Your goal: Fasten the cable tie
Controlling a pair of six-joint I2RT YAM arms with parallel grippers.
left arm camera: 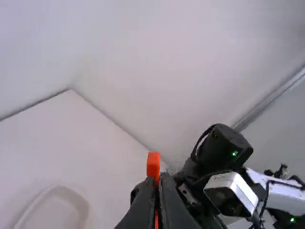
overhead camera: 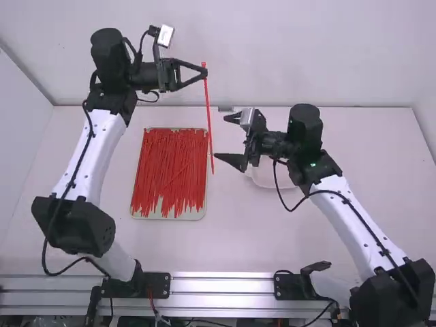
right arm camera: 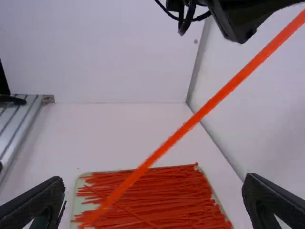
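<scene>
My left gripper point(overhead camera: 201, 73) is raised high at the back of the table, shut on the head end of a red cable tie point(overhead camera: 208, 116). The tie slants down toward the front, its tail ending near the tray's right edge. In the left wrist view the tie's square head point(left arm camera: 153, 165) sticks out above my closed fingers. My right gripper point(overhead camera: 230, 139) stands wide open just right of the tie's lower part, one finger above and one below, not touching it. The right wrist view shows the tie point(right arm camera: 200, 112) crossing diagonally between my open fingertips point(right arm camera: 40, 200).
A tray point(overhead camera: 169, 214) full of several red cable ties point(overhead camera: 172, 170) lies left of centre. A white dish point(overhead camera: 262, 178) sits under the right arm's wrist. The aluminium rail point(overhead camera: 204, 281) runs along the table's front edge.
</scene>
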